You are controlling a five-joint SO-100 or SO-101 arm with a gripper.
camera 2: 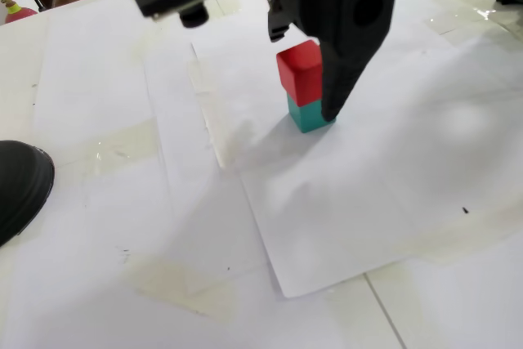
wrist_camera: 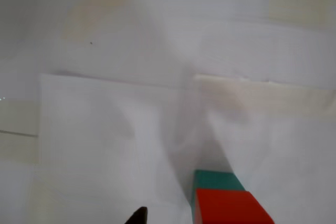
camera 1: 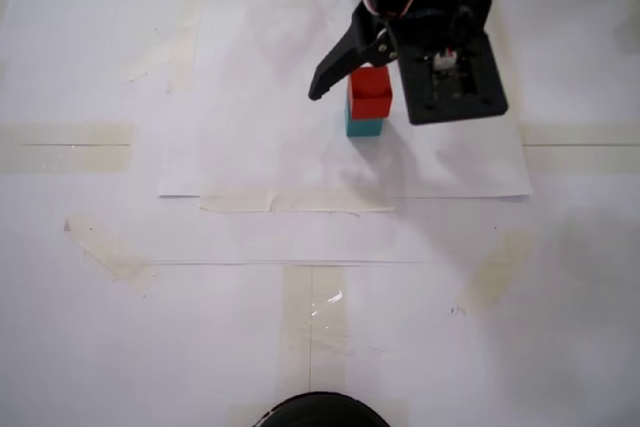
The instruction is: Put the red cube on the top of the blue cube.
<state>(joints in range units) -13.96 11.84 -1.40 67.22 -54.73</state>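
Note:
The red cube (camera 1: 370,90) rests on top of the blue cube (camera 1: 365,128), a teal block on the white paper; both fixed views show the stack, with the red cube (camera 2: 299,71) above the blue cube (camera 2: 308,114). My gripper (camera 1: 357,102) is open and straddles the stack. One finger stands to the left of the cubes in a fixed view, the broad black finger (camera 2: 343,63) on the other side. In the wrist view a dark fingertip (wrist_camera: 137,216) sits apart from the red cube (wrist_camera: 231,209), which covers most of the blue cube (wrist_camera: 218,180).
White paper sheets (camera 1: 250,147) taped to the table cover the work area, with tape strips (camera 1: 295,202) along their edges. A black round object (camera 1: 320,412) pokes in at the front edge; it shows at the left in the other fixed view (camera 2: 16,190).

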